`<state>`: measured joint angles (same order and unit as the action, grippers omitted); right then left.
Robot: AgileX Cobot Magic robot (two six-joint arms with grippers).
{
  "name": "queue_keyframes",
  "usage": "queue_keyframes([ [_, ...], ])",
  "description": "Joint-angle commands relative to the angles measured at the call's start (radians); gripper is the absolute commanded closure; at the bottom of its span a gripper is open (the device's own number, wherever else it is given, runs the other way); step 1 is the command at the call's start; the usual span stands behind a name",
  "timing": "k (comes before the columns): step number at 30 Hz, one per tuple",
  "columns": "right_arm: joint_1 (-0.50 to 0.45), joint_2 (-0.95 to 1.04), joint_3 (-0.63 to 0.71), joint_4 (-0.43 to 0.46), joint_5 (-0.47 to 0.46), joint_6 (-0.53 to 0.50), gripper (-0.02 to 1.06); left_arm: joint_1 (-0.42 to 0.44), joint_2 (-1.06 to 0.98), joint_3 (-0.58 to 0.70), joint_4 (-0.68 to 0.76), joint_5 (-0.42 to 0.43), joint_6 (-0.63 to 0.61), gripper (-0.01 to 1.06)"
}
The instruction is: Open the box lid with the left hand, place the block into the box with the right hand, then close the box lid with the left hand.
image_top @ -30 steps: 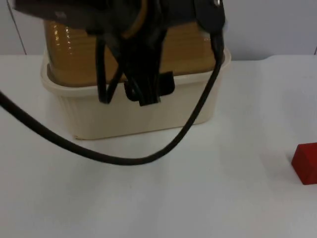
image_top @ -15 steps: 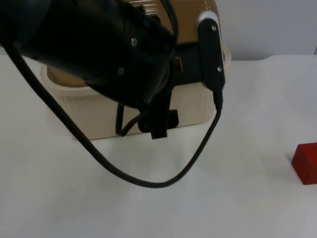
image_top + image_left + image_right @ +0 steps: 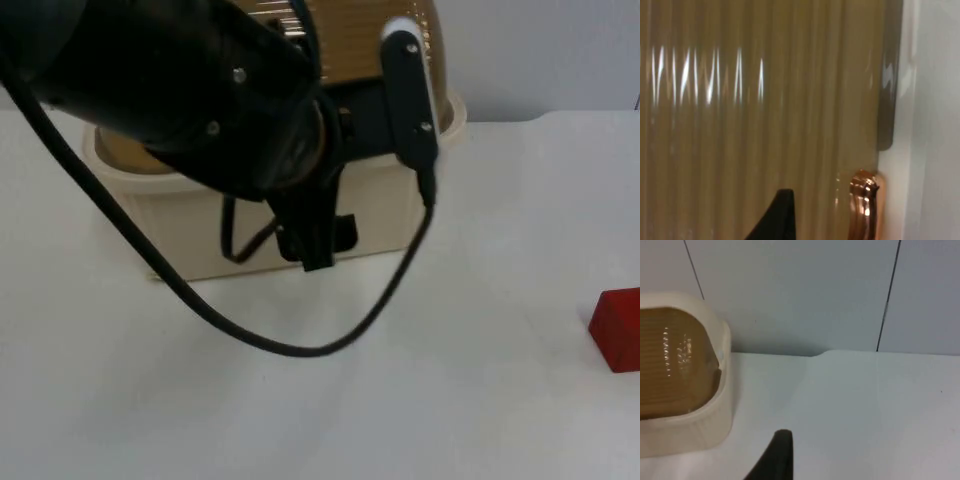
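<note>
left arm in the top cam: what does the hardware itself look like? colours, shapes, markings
The left arm is bulky, rounded and glossy black, with small silver screw heads and a brass-coloured ring at one joint. A slim black link with a white rounded end runs alongside. Each wrist view shows a tapered black fingertip.

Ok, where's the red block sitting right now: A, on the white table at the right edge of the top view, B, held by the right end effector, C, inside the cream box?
A: the red block rests on the white table, apart from the cream plastic box.

The left arm (image 3: 190, 100) is bulky glossy black with small silver screws and a white-edged link.
</note>
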<state>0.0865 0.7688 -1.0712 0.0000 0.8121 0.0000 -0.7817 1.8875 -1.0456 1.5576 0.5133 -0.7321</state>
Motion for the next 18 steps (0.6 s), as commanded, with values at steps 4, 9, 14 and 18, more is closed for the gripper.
queue_keyframes([
  [4,0.004,-0.004,-0.006,0.007,-0.044,-0.014,0.11,0.040,-0.002,-0.005,0.057,0.007,-0.014,0.18],
  [9,0.004,-0.004,-0.006,0.007,-0.044,-0.014,0.11,0.031,-0.002,-0.005,0.017,0.010,-0.014,0.76],
  [14,0.004,-0.004,-0.006,0.007,-0.044,-0.014,0.11,0.031,-0.002,-0.005,-0.068,0.004,-0.014,1.05],
  [18,0.004,-0.004,-0.006,0.000,-0.046,-0.014,0.11,0.031,-0.002,-0.005,-0.072,0.001,-0.014,1.05],
])
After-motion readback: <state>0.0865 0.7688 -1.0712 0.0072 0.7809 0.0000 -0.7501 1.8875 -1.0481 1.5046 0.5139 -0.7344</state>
